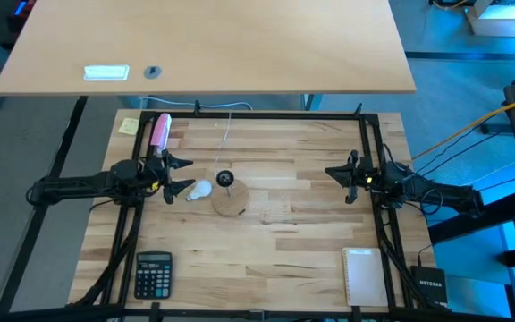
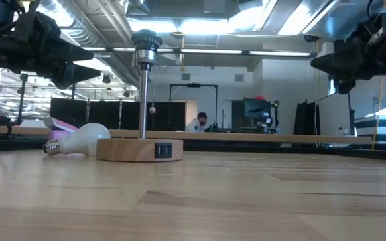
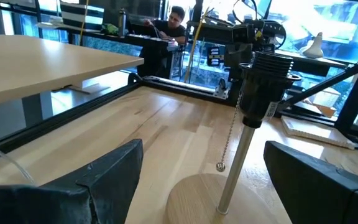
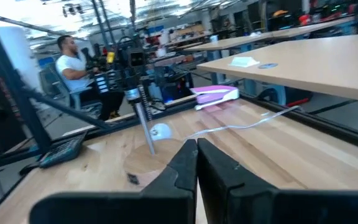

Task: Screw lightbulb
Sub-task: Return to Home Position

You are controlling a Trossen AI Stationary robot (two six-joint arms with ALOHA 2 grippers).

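The white lightbulb (image 1: 201,190) lies on its side on the table, its silvery base pointing left, beside the wooden disc (image 1: 229,202); it also shows in the low view (image 2: 80,140) and the right wrist view (image 4: 160,130). The black socket (image 3: 265,78) stands upright on a metal post on that disc, with a pull chain hanging from it. My left gripper (image 1: 181,175) is open and empty, raised above the table just left of the bulb and facing the socket (image 3: 197,186). My right gripper (image 1: 340,173) is shut and empty, raised at the table's right (image 4: 196,163).
A black calculator (image 1: 153,274) lies at the near left and a white notepad (image 1: 363,275) at the near right. A pink object (image 1: 160,131) and a yellow note (image 1: 130,126) lie at the far left. A white cord (image 1: 228,134) runs from the socket toward the far edge.
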